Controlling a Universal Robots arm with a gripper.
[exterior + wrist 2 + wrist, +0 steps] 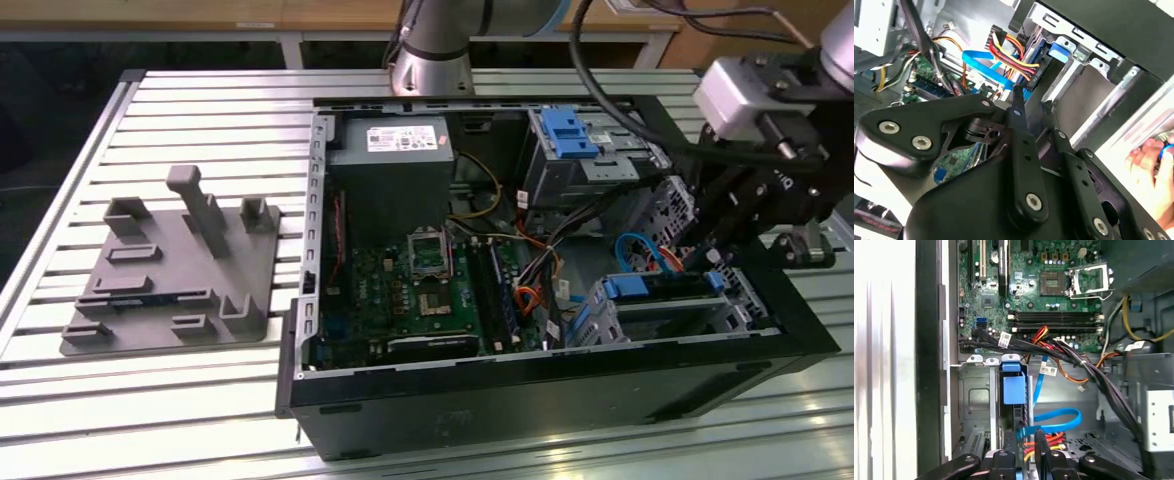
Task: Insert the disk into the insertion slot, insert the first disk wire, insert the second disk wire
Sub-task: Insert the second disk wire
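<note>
Exterior view: hand, fingers slightly apart, just above seated disk.

Your disk sits in the insertion slot, toward the exterior view's right of the motherboard.
</note>
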